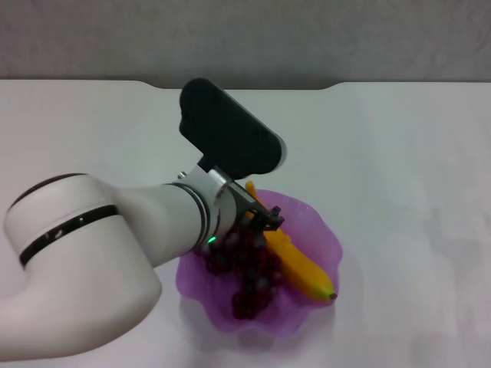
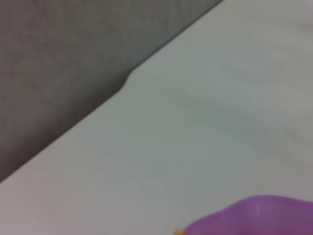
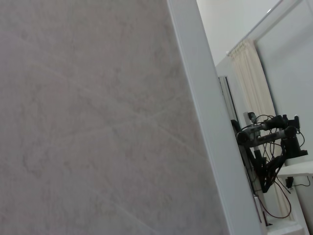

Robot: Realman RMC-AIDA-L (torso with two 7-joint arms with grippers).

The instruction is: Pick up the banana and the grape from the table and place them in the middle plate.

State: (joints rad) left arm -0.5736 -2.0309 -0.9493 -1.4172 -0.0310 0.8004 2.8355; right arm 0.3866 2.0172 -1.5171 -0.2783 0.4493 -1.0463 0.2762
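Over the middle plate (image 1: pixel 307 218), left claw (image 1: pixel 259 224) against the grape (image 1: pixel 249 268), spread unclear.

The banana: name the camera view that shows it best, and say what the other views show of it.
The head view: the banana lies in the middle plate beside the grape, under the left gripper. The left wrist view catches only a yellow sliver; the right wrist view shows none of it.

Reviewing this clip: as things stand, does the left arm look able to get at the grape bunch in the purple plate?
Probably yes. The left gripper already hangs right over the grape inside the middle plate, with the banana lying beside it, not across it.
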